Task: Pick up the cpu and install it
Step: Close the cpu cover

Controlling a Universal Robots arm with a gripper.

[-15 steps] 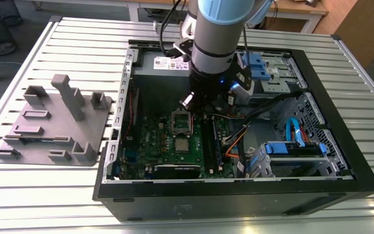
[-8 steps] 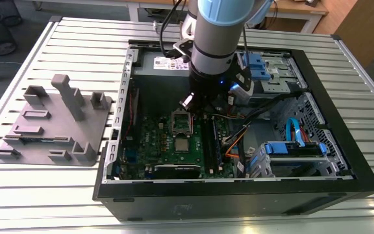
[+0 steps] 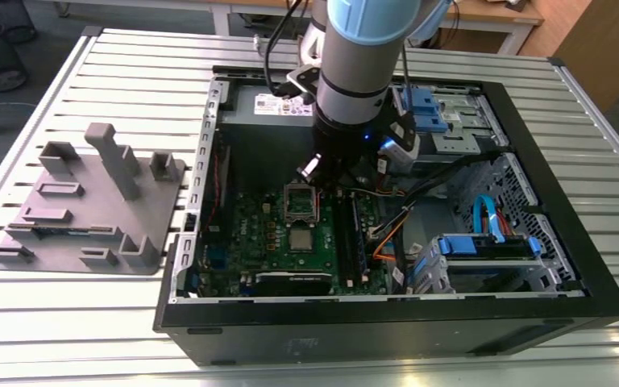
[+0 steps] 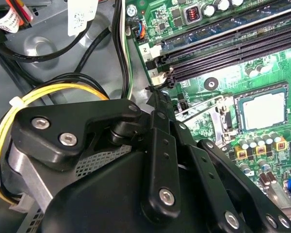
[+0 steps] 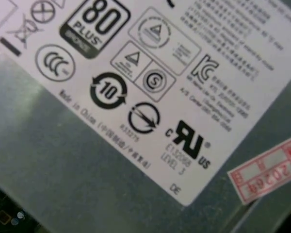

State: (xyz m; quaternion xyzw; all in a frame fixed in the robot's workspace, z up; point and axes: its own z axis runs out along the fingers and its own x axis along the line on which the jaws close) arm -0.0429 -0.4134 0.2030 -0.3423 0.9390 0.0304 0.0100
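Note:
The cpu (image 3: 302, 239) is a small silvery square lying flat on the green motherboard (image 3: 261, 234) inside the open computer case. In the second wrist view the cpu (image 4: 263, 109) sits within its socket surround, with a thin metal lever (image 4: 203, 104) beside it. Just beyond it in the exterior view stands the dark rectangular socket frame (image 3: 301, 201). My gripper (image 3: 315, 171) hangs under the arm at the far end of that frame, a little above the board. Its black fingers (image 4: 157, 126) converge at the gripper's (image 4: 154, 94) tip, shut, with nothing seen between them and apart from the cpu.
A grey plastic tray (image 3: 84, 210) with upright posts lies on the slatted table at the exterior view's left. The case walls (image 3: 396, 310) ring the board. Cables (image 4: 63, 92), memory slots (image 4: 233, 46), the labelled power supply (image 5: 136, 97) and blue drive cages (image 3: 487, 246) crowd the case.

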